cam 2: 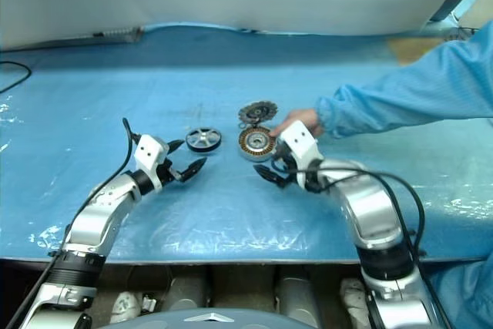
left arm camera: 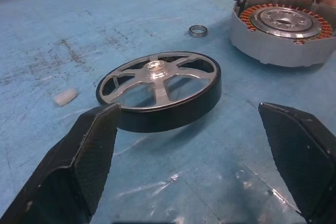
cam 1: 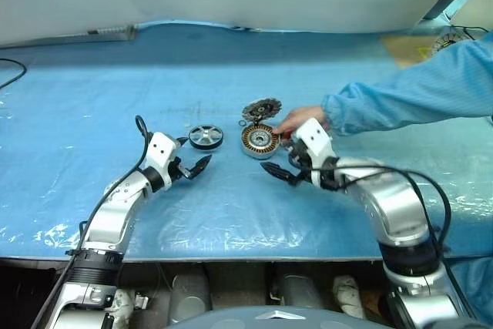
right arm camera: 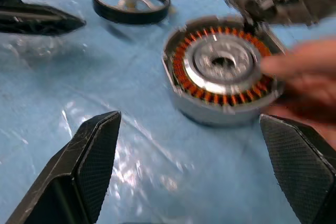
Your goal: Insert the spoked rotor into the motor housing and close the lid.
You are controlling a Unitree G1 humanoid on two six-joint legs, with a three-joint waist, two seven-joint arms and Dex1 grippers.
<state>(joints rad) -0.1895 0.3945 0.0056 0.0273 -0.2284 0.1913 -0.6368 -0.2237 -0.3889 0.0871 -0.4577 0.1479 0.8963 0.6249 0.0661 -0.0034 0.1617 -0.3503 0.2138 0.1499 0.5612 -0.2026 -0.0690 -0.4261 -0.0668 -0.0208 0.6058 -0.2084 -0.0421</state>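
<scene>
The spoked rotor (cam 1: 206, 136), a silver wheel with a dark rim, lies flat on the blue table cover. My left gripper (cam 1: 194, 156) stands open just short of it, its fingers (left arm camera: 89, 150) wider apart than the wheel. To the rotor's right sits the motor housing (cam 1: 259, 140), its copper windings (right arm camera: 184, 72) showing. The lid (cam 1: 262, 108) stands tilted up behind it, joined at the rim. A person's hand (cam 1: 296, 119) touches the housing's right side. My right gripper (cam 1: 276, 156) is open just in front of the housing, with nothing between its fingers.
A small loose ring (left arm camera: 198, 31) lies between the rotor and the housing. A white scrap (left arm camera: 65, 97) lies on the cover near the rotor. The person's blue sleeve (cam 1: 416, 98) reaches in from the right. A dark cable (cam 1: 11, 75) curls at the far left.
</scene>
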